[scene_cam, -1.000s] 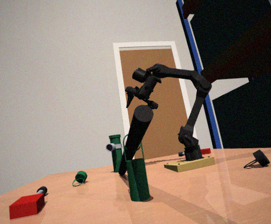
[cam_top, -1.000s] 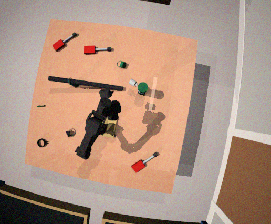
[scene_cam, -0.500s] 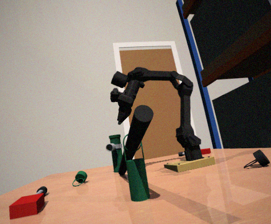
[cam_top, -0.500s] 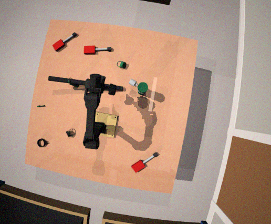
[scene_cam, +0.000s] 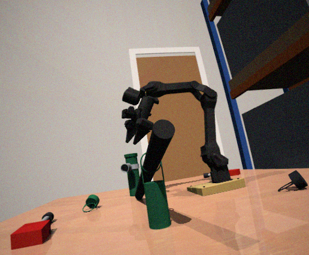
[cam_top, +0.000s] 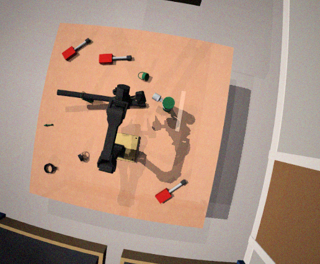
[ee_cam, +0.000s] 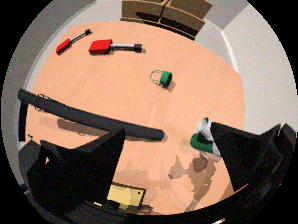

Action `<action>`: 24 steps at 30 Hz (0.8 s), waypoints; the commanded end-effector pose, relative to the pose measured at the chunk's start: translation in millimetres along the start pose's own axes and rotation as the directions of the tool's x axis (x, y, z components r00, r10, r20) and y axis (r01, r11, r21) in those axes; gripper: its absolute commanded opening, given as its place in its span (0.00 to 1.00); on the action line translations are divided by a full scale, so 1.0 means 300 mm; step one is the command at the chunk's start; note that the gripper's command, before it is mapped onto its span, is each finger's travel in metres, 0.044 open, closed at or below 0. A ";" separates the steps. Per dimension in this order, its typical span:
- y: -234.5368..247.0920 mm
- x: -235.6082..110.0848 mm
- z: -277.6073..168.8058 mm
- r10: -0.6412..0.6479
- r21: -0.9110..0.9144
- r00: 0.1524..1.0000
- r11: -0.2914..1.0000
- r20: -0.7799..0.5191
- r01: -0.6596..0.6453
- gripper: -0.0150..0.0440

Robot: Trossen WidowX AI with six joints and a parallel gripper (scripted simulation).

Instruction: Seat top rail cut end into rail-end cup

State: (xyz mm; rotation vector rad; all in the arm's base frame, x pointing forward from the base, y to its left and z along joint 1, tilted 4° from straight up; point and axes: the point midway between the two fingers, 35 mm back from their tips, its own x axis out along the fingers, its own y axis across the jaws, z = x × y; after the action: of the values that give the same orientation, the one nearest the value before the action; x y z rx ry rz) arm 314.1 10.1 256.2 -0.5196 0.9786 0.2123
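Note:
The black top rail (cam_top: 74,93) (scene_cam: 155,155) (ee_cam: 87,117) slants through the loop cap on the short green post (scene_cam: 156,206). Its low cut end lies on the table. In the wrist view that end stops a short gap away from the grey rail-end cup (cam_top: 156,97) (scene_cam: 124,167) (ee_cam: 206,127). The cup hangs on a grey band (scene_cam: 134,166) near the top of the big green post (cam_top: 168,102) (scene_cam: 132,179) (ee_cam: 197,140). My gripper (cam_top: 142,99) (scene_cam: 133,139) is open and empty. It hangs above the rail's low end, not touching it.
Three red blocks with handles (cam_top: 69,52) (cam_top: 105,58) (cam_top: 163,196) lie on the table. A loose green loop cap (cam_top: 143,75) (scene_cam: 91,202) (ee_cam: 161,78), a black cap (cam_top: 49,168) (scene_cam: 297,179) and a small green bolt (cam_top: 48,125) lie apart. The arm stands on a yellow base plate (cam_top: 129,144) (scene_cam: 215,187).

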 end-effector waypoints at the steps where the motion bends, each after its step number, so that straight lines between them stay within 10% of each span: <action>1: -0.124 0.042 -0.023 -0.039 -0.327 0.999 0.945 -0.016 0.032 1.00; 9: -0.326 0.095 -0.108 -0.104 -0.755 0.993 0.655 -0.059 0.024 1.00; 24: -0.327 0.111 -0.116 -0.106 -0.763 0.993 0.646 -0.060 0.023 1.00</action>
State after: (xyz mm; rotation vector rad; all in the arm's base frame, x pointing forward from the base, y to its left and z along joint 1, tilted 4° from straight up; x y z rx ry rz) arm 344.9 -93.0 249.1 -1.3562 0.9404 0.5457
